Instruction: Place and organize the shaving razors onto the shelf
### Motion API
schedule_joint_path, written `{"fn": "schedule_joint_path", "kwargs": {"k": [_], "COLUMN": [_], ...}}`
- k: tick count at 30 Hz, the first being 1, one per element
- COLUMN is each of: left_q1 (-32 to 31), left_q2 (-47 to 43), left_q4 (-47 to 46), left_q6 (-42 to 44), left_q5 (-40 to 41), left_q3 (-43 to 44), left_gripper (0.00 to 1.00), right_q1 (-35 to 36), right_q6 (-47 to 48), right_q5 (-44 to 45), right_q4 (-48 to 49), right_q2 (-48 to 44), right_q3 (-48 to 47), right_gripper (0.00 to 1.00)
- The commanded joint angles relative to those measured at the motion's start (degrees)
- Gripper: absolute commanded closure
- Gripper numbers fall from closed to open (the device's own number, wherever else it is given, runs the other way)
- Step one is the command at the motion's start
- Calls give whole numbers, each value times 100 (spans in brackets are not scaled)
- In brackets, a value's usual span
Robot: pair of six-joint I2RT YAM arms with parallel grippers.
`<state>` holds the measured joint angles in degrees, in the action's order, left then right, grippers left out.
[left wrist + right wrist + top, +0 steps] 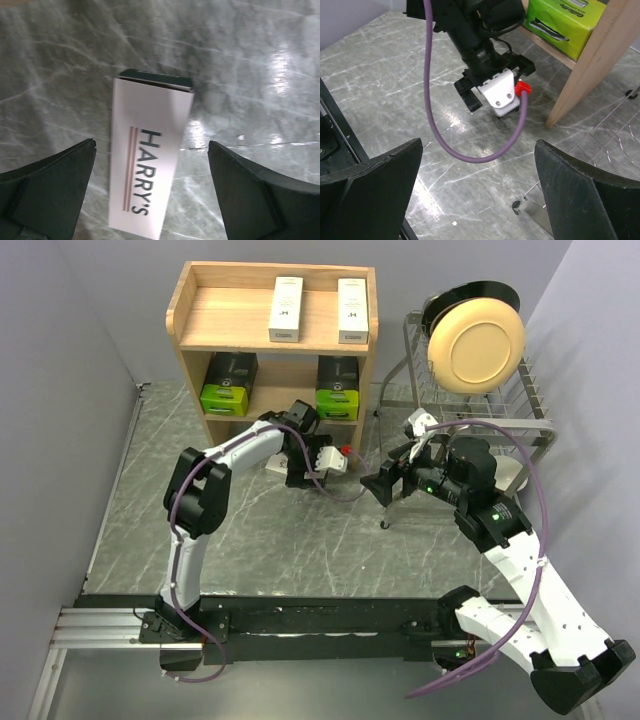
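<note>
White razor box [150,170] lies on the table [260,75] between the spread, empty jaws of the left gripper [151,145].

**A robot test bench in a lab**

Two robot arms, the left arm [215,475] and the right arm [520,570], are bolted to a metal rail [100,625] at the near edge of a marble-patterned table [300,550], with purple cables [426,75] looping off them. Plain grey walls [60,360] box the table in on three sides. The household goods stand like props: a small wooden shelf [190,330] just beyond the left gripper [297,475], a wire dish rack [525,415] with a plate [475,345] behind the right gripper [385,485].
</note>
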<state>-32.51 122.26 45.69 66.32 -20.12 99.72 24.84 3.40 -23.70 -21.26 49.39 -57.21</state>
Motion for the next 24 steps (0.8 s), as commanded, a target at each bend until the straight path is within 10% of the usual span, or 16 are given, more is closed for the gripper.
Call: {"fn": "schedule_joint_path", "kwargs": {"k": [1,24], "left_q1": [-45,-519], "left_q2": [254,387], "left_q4": [316,818], "left_q6": [-32,-234], "left_q5": [123,878], "left_q3": [547,540], "left_gripper": [1,2], "right_q1": [-41,-67], "right_q6": [-120,-146], "right_q5": [-143,-99], "right_q4": [245,253], "right_q2": [-96,-210], "right_q3": [-80,26], "right_gripper": [0,0]}}
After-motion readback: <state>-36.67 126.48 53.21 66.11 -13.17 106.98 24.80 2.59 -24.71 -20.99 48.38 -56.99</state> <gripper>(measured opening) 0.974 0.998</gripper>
